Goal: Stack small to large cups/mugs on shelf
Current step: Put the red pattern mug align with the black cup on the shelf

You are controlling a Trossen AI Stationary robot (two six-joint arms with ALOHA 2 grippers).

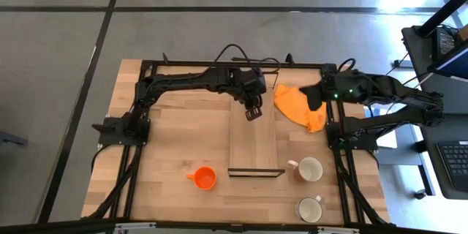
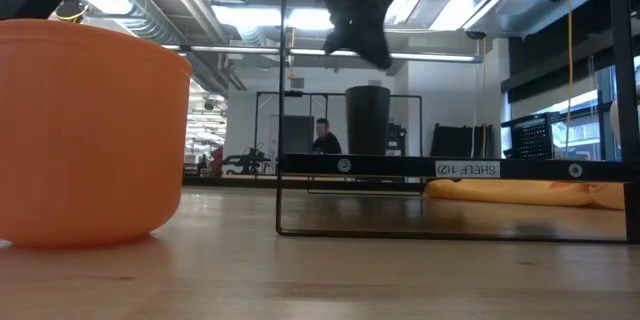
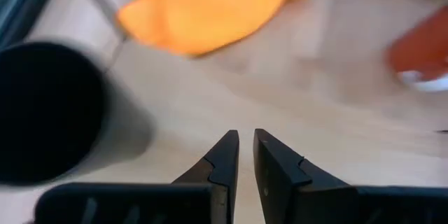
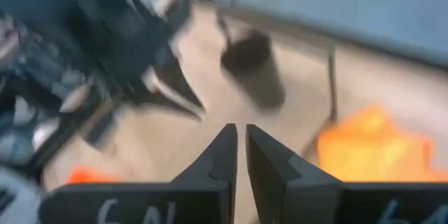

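Note:
The shelf (image 1: 254, 146) is a long light-wood board in a black frame (image 2: 400, 167), lying mid-table. The black tumbler (image 2: 367, 118) stands upright on its far end; it also shows in the left wrist view (image 3: 45, 112) and the right wrist view (image 4: 252, 63). In the high view my left arm hides it. My left gripper (image 1: 252, 112) (image 3: 245, 150) hangs shut just above and beside the tumbler, touching nothing. My right gripper (image 1: 314, 102) (image 4: 240, 147) is shut over the orange cloth (image 1: 298, 106). The orange cup (image 1: 205, 178) (image 2: 90, 130) and two white mugs (image 1: 308, 169) (image 1: 310, 209) stand on the table.
The orange cloth lies crumpled right of the shelf's far end (image 3: 210, 7). The orange cup sits left of the shelf's near end, both white mugs right of it near the table's near right corner. A black frame (image 1: 146, 66) rims the table. A person (image 2: 322, 135) stands far behind.

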